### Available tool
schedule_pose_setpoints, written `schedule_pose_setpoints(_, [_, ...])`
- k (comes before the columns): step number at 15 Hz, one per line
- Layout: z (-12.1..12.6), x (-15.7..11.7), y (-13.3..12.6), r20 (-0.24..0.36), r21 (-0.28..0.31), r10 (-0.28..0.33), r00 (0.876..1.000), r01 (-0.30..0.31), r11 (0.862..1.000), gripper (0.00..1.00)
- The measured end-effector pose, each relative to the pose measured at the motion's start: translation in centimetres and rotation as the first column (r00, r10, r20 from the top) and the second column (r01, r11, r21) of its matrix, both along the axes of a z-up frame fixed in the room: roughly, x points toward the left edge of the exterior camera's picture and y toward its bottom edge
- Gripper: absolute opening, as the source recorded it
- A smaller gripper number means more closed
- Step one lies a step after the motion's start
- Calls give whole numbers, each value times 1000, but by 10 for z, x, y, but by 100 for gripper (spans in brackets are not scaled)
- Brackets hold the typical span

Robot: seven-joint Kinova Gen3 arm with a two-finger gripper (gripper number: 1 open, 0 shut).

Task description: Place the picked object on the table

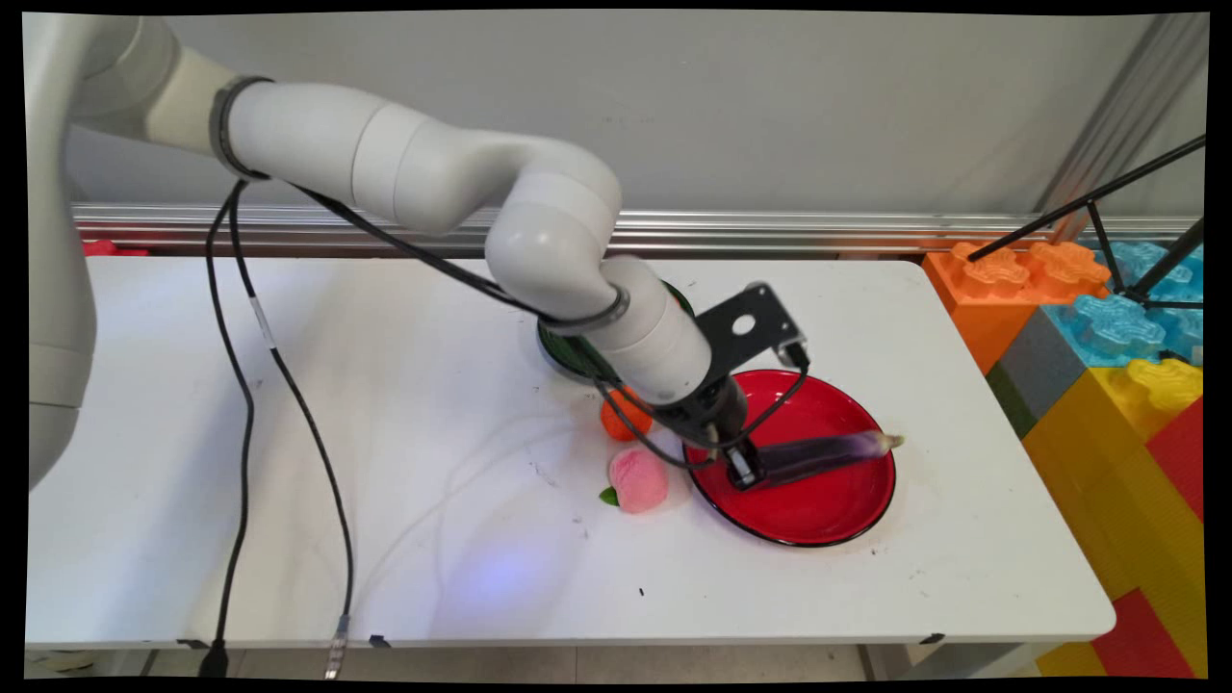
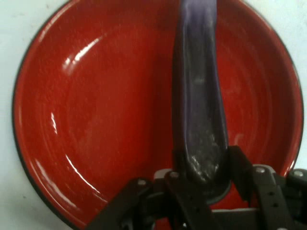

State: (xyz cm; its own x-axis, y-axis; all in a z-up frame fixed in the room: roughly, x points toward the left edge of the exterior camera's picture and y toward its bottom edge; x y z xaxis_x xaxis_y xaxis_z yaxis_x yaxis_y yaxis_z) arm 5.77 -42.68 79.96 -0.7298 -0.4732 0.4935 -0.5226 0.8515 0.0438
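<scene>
The hand (image 1: 746, 469) is held low over a red plate (image 1: 818, 510) on the white table (image 1: 385, 539). A long purple eggplant (image 1: 818, 455) is pinched at its fat end between the two black fingers (image 2: 240, 167). In the hand view, the fingers are seen pressed against both sides of the eggplant (image 2: 199, 110), with the red plate (image 2: 96, 120) spread out behind it. The eggplant is laid across the plate, and its thin stem end is stuck out just past the plate's right rim. Whether the eggplant is touching the plate or is held just above it cannot be told.

A pink peach (image 1: 637, 480) with a small green leaf is seen on the table just beside the plate's left edge. An orange fruit (image 1: 621, 416) is found a little behind the peach, partly hidden by the arm. A green round dish (image 1: 568, 351) with a dark rim is seen farther back, mostly covered by the arm. Black cables (image 1: 241, 385) are hung from the arm down over the table's left part. Big toy blocks (image 1: 1088, 327) in orange, blue, yellow and red are stacked past the table's right end. A black stand's legs (image 1: 1107, 207) are seen above them.
</scene>
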Motion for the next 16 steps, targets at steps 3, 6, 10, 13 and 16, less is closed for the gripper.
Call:
schedule_pose_setpoints(3, [19, -2, -1, -11, -14, 1, 1000, -1, 1000, 0])
schedule_pose_setpoints(6, [38, -1, 0, -21, -22, 0, 1000, 0, 1000, 0])
schedule_pose_setpoints(10, [79, 5, 5, -44, -35, -5, 999, 3, 999, 0])
schedule_pose_setpoints(13, [109, 15, 11, -59, -40, -16, 998, 14, 999, 0])
schedule_pose_setpoints(16, [133, 31, 23, -66, -37, -43, 997, 40, 998, 0])
